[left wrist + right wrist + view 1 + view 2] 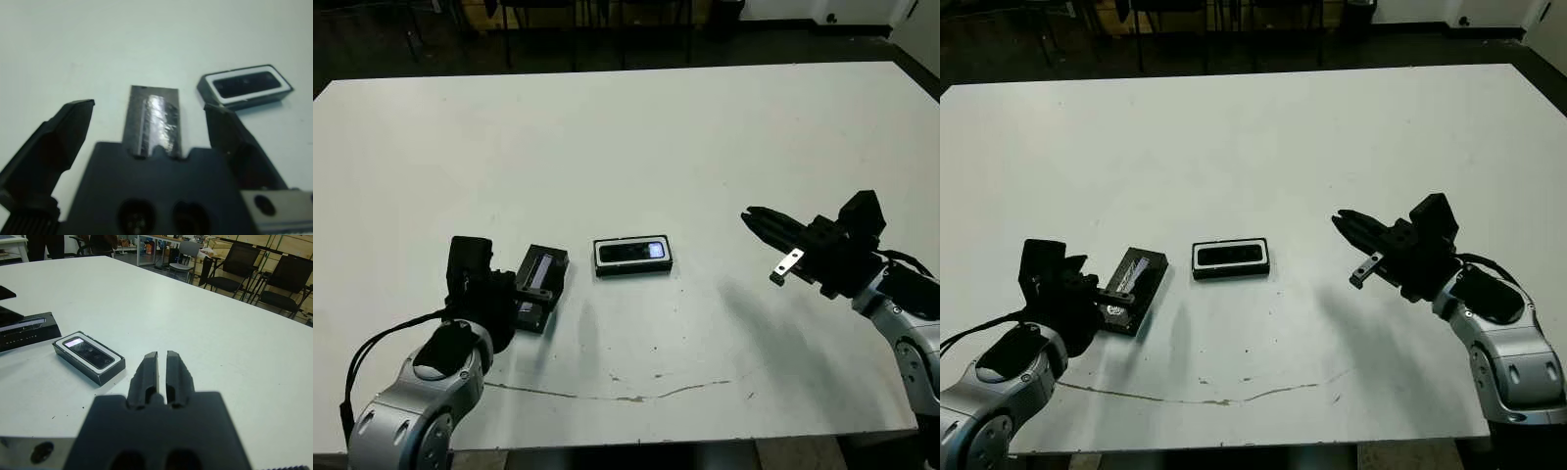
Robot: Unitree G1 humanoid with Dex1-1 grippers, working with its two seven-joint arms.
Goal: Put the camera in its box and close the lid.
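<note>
The camera (pixel 631 252), a slim black bar with a bluish patch at one end, lies inside the white-lined box (pixel 598 257) at the middle of the table. Left of the box lies the lid (pixel 540 274), black with a silvery panel. In the left wrist view my left gripper (pixel 146 107) is open, and the lid (pixel 152 122) rests on the table between its fingers (pixel 63 132). Off to the right of the box my right gripper (pixel 751 216) hovers above the table, nearly shut and empty. The right wrist view shows its fingertips (pixel 151 357) close together with a narrow gap between them.
A thin dark scratch line (pixel 626 397) runs across the white table (pixel 636 127) near its front edge. Black chairs (pixel 234 274) and shelving stand beyond the table in the right wrist view.
</note>
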